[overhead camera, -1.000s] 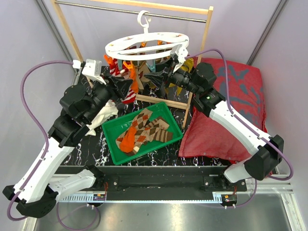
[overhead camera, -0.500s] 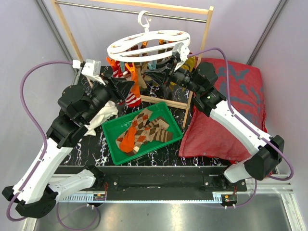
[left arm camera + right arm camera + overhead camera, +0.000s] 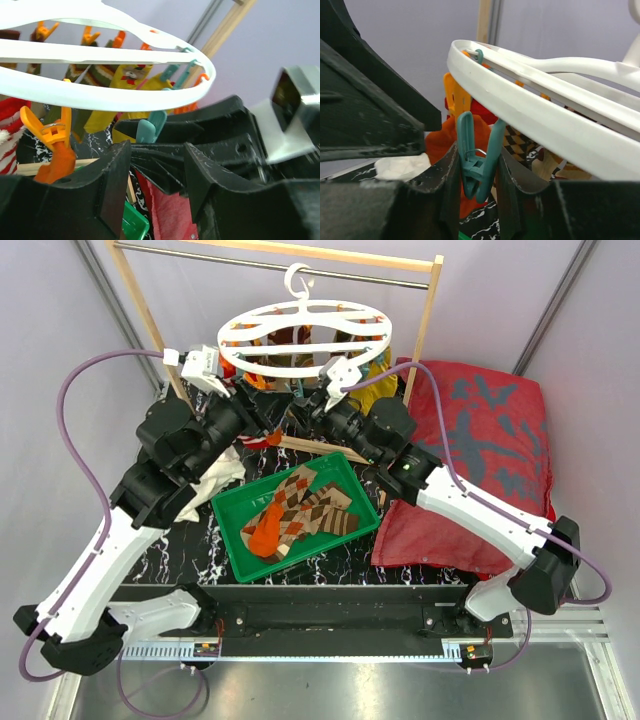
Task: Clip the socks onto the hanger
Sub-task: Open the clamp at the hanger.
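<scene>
My right gripper (image 3: 476,167) is pinched shut on a teal clip (image 3: 475,145) that dangles from the rim of the white hanger (image 3: 520,105). The hanger hangs by its hook on the wooden rack (image 3: 426,310), with a yellow sock (image 3: 135,82) and others pegged under it. My left gripper (image 3: 157,167) sits just beside the right one under the ring, jaws partway apart and gripping nothing I can make out. More argyle socks (image 3: 300,502) lie in the green tray (image 3: 228,530) below.
</scene>
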Motion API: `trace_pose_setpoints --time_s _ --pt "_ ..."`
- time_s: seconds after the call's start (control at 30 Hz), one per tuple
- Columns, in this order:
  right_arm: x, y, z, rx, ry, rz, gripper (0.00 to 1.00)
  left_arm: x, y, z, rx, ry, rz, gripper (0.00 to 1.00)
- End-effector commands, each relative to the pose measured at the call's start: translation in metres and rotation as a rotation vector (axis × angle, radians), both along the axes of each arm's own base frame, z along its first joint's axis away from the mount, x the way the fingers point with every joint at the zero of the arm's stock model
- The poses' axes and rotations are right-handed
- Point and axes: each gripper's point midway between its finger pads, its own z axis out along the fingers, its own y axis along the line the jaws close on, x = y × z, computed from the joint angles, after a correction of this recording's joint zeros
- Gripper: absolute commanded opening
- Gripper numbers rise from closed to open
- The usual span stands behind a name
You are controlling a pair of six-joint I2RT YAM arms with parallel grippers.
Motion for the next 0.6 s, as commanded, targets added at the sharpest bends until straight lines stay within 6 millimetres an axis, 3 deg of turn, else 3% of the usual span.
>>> trace_pose_setpoints --time_s 0.0,0.27,0.57 --pt "0.015 -0.005 -0.001 -0.014 -0.073 -0.190 0.20 0.015 0.015 0.022 -0.077 -0.026 0.130 0.47" --pt "0.019 0.008 -0.013 -0.060 -0.115 -0.232 0.24 0.035 0.012 0.016 -0.048 -0.031 0.187 0.39" --pt "0.022 0.010 -0.020 -0.076 -0.125 -0.249 0.30 0.053 0.010 -0.010 0.004 0.021 0.241 0.20"
